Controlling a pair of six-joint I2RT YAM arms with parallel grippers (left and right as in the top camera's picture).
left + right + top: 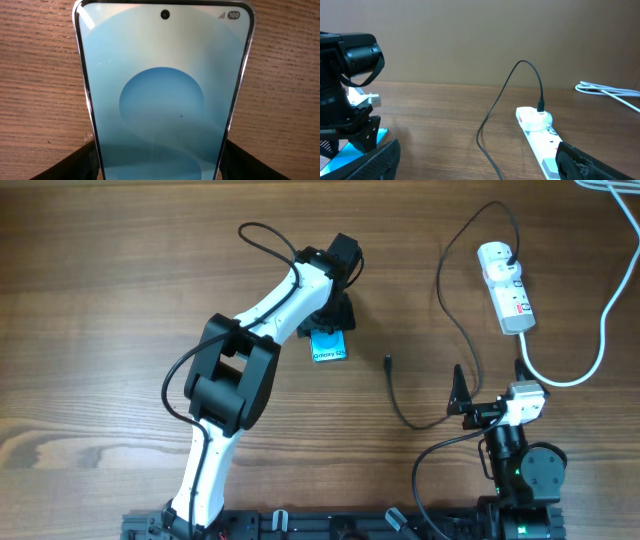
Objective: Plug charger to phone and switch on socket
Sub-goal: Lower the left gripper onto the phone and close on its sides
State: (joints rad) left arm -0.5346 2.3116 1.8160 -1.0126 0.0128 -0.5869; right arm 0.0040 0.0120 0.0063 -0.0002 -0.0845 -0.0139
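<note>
At table (110,270) centre, the left gripper (330,320) appears clamped on the phone (329,346) by its long edges, which run 12 to 6 o'clock. The charger (388,362) tip lies loose at the phone's 3 o'clock, 10 o'clock from the right gripper (461,388), which is spread wide and empty. The socket (505,286) sits at its 1 o'clock.
</note>
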